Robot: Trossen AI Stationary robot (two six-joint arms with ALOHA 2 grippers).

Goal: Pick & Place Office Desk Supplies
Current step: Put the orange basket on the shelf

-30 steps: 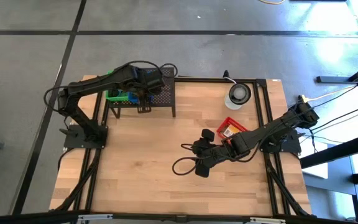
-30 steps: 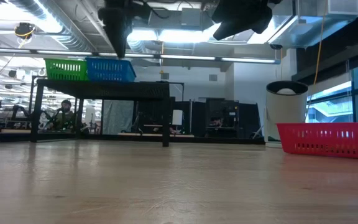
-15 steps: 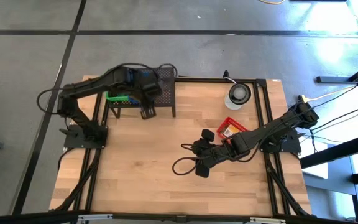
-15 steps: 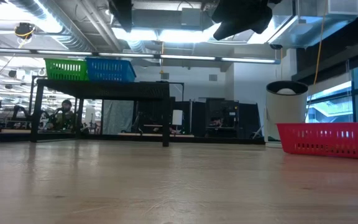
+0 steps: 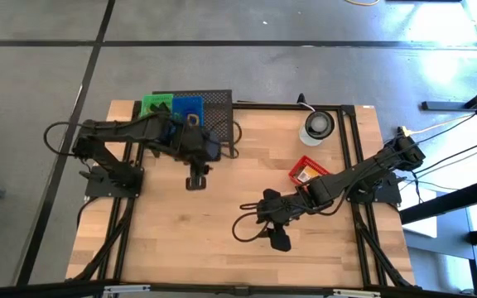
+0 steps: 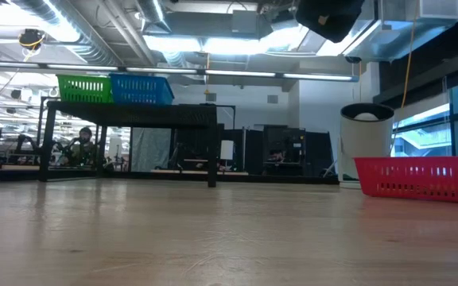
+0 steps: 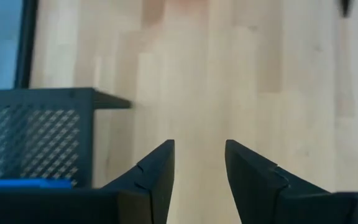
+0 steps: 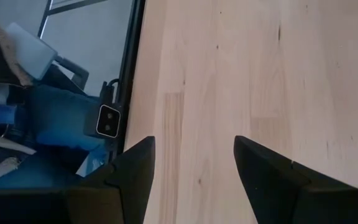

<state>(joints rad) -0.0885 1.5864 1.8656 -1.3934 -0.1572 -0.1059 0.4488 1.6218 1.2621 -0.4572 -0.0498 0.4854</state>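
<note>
The left arm reached from its base across the bench (image 5: 180,240), bent at the elbow, its pincer (image 5: 195,180) hanging over bare wood just in front of the black mesh rack (image 5: 219,112). In the left wrist view the two dark wedge-shaped fingers (image 7: 155,175) stood apart with pale planks showing between them and nothing held.

The right arm stretched from its base past the red basket (image 5: 307,170), raised and nearly straight, its pincer (image 5: 278,241) well out from the rack over the middle of the bench. Its fingers (image 8: 135,169) gaped wide and held nothing.

Three baskets were in sight: a green one (image 5: 156,106) and a blue one (image 5: 188,106) side by side on the rack, and the red one beside the right arm. All three were plastic lattice, with sloping walls in the low view. A yellow-orange packet (image 5: 303,175) lay in the red basket. One round white and grey can (image 5: 317,126) stood to the right of the rack. The rack top was perforated metal on thin black legs; the bench was light, smooth wooden planks.
</note>
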